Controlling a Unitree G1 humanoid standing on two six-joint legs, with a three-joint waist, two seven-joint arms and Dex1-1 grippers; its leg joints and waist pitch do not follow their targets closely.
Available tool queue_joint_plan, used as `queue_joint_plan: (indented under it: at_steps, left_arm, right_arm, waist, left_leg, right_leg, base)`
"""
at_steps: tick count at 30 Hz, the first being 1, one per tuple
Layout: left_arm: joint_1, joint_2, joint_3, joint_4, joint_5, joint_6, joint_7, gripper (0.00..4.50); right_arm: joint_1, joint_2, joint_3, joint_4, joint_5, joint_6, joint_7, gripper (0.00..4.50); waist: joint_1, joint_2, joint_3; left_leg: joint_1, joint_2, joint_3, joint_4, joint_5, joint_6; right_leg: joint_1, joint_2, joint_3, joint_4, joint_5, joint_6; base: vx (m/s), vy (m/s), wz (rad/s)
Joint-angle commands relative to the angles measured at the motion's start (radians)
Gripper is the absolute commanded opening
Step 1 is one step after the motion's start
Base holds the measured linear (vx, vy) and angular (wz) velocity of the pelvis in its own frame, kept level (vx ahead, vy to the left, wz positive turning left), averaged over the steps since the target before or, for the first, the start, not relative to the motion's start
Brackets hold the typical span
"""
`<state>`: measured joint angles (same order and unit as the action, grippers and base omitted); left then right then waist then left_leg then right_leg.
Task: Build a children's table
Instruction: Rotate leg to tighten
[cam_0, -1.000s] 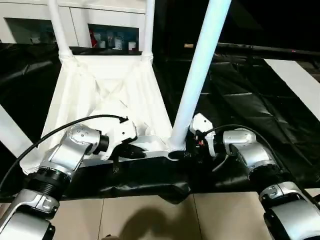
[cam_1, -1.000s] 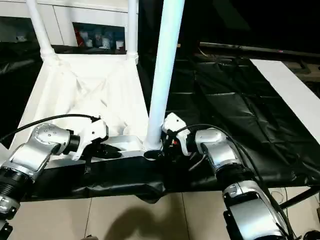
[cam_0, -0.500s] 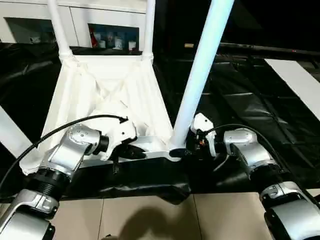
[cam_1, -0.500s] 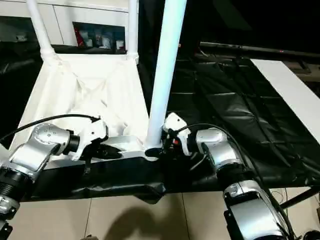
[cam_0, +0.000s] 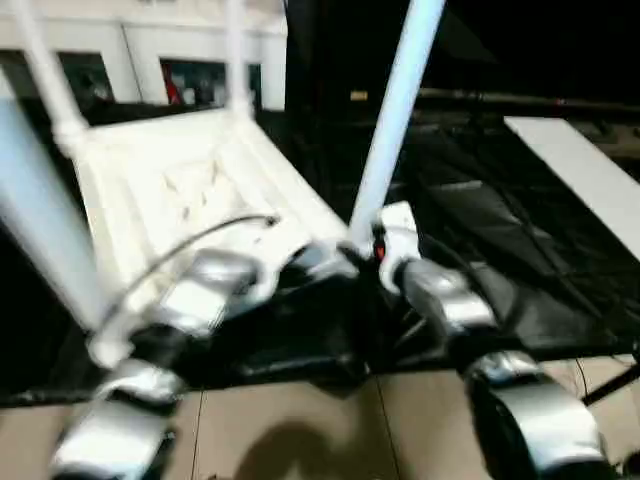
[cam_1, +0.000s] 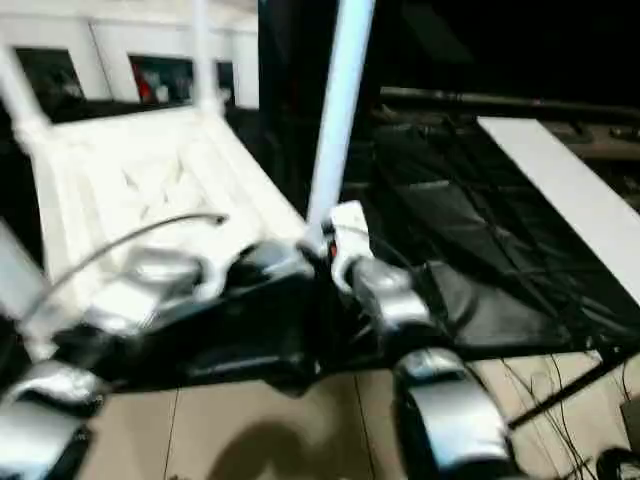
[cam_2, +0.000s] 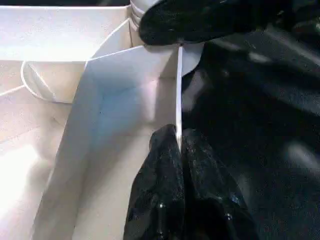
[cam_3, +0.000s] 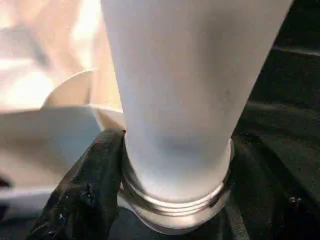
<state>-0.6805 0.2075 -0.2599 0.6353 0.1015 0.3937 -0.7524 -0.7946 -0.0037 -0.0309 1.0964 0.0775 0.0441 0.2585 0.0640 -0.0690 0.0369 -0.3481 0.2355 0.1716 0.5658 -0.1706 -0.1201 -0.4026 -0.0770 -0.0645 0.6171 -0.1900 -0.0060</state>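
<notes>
The children's table lies upside down: its white ribbed tabletop rests on black sheeting with white tube legs standing up from the corner sockets. My left gripper is shut on the thin near rim of the tabletop, close to the near right corner. My right gripper is closed around the foot of the near right leg, just above its threaded collar. One black finger presses against that collar. In the head views both grippers meet at this corner.
Two more legs rise at the far corners and another at the near left. A white cabinet stands behind. A white board lies at the right on the black sheeting. Beige floor tiles lie below.
My arms have swung, so the tabletop has shifted and blurred. My right gripper's fingers have narrowed onto the leg's foot. The left grip on the rim is unchanged.
</notes>
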Motion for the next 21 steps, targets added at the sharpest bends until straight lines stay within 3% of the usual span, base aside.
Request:
queue_joint_plan:
  at_steps: [1,6,10,13,14,15,17,21]
  left_arm:
    - [0.009,-0.037,-0.026,0.065,0.024,0.026,0.054,0.00]
    - [-0.001,-0.030,-0.043,0.072,0.050,0.002,0.045,0.00]
    - [0.007,-0.003,-0.069,0.052,0.062,-0.016,0.009,0.00]
    - [0.023,0.021,-0.067,0.026,0.045,-0.029,-0.038,0.00]
    - [0.029,0.034,-0.072,0.021,0.047,-0.049,-0.058,0.00]
    - [0.034,0.046,-0.072,0.018,0.047,-0.055,-0.073,0.00]
    - [0.046,0.079,-0.067,0.008,0.039,-0.077,-0.115,0.00]
    - [0.068,0.137,-0.071,-0.020,0.007,-0.127,-0.227,0.00]
  right_arm:
    - [-0.023,0.040,0.013,0.026,-0.002,0.017,-0.040,2.72]
    - [-0.039,0.053,0.024,0.036,-0.028,-0.024,-0.029,2.72]
    - [-0.039,0.035,0.046,0.033,-0.042,-0.052,0.072,2.72]
    - [-0.028,0.004,0.079,0.002,-0.050,-0.054,0.188,2.72]
    - [-0.024,-0.009,0.089,-0.010,-0.052,-0.054,0.226,3.28]
    - [-0.019,-0.024,0.092,-0.023,-0.044,-0.046,0.273,3.42]
    - [-0.006,-0.071,0.116,-0.059,-0.049,-0.033,0.372,3.44]
    - [0.028,-0.147,0.163,-0.122,-0.062,-0.064,0.536,3.63]
  waist:
    - [0.005,0.017,-0.048]
    - [0.005,0.020,-0.049]
    - [0.003,0.018,-0.051]
    - [0.003,0.023,-0.051]
    - [0.002,0.022,-0.052]
    - [0.003,0.021,-0.053]
    - [0.003,0.023,-0.055]
    - [0.003,0.021,-0.054]
  left_leg:
    - [0.009,-0.010,0.005,-0.065,-0.330,-0.028]
    - [-0.001,-0.008,0.006,-0.067,-0.302,-0.018]
    - [-0.002,-0.008,0.008,-0.065,-0.283,-0.011]
    - [-0.003,-0.007,0.010,-0.064,-0.268,-0.002]
    - [-0.004,-0.007,0.010,-0.064,-0.263,0.000]
    - [-0.006,-0.007,0.009,-0.063,-0.245,0.005]
    - [-0.009,-0.006,0.010,-0.060,-0.204,0.020]
    - [-0.007,-0.006,0.012,-0.059,-0.199,0.031]
  right_leg:
    - [0.029,-0.049,0.035,-0.094,-0.369,-0.130]
    - [0.035,-0.048,0.037,-0.087,-0.294,-0.143]
    - [0.038,-0.048,0.037,-0.083,-0.255,-0.162]
    - [0.041,-0.048,0.038,-0.080,-0.223,-0.180]
    - [0.043,-0.047,0.037,-0.079,-0.215,-0.182]
    - [0.046,-0.048,0.037,-0.076,-0.190,-0.190]
    - [0.051,-0.046,0.037,-0.069,-0.114,-0.211]
    - [0.053,-0.046,0.038,-0.066,-0.095,-0.228]
  base:
    - [0.000,0.000,0.00]
    - [0.000,0.000,0.00]
    - [0.000,0.000,0.00]
    - [0.000,0.000,0.00]
    - [0.000,0.000,0.00]
    - [0.000,0.000,0.00]
    - [0.000,0.000,0.00]
    - [0.000,0.000,0.00]
